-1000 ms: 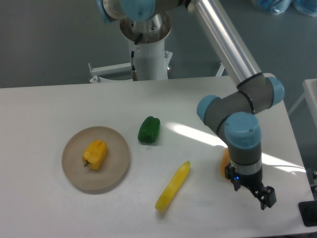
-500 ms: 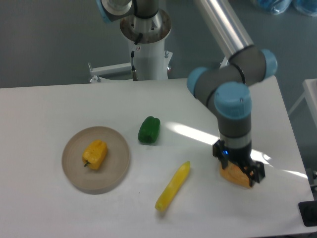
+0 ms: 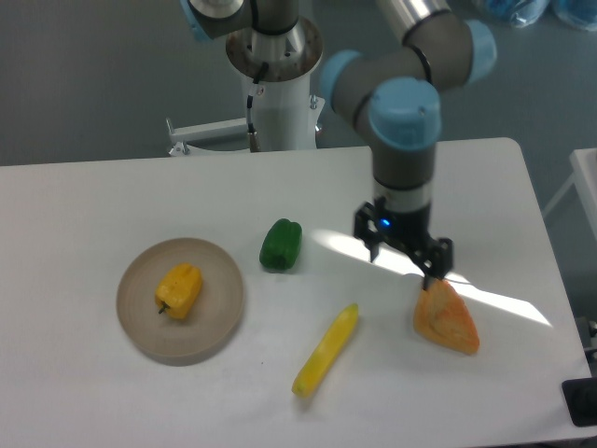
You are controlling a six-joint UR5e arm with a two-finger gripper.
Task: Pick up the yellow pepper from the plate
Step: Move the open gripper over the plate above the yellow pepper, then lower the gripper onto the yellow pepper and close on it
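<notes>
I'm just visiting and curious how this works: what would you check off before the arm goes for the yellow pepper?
1. Yellow pepper lies on the plate: ok.
2. Nothing covers the pepper from above: ok.
3. Gripper open and carrying nothing: ok.
4. Gripper above the pepper: not ok, it is far off, by the orange wedge.
5. Green pepper lies off the plate, apart from it: ok.
6. Gripper height over the table: cannot tell.

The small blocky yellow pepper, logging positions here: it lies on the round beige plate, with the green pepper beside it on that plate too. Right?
Not quite. The small blocky yellow pepper does lie on the round beige plate, but the green pepper rests on the white table, off the plate's right edge, as the fixed camera shows.
</notes>
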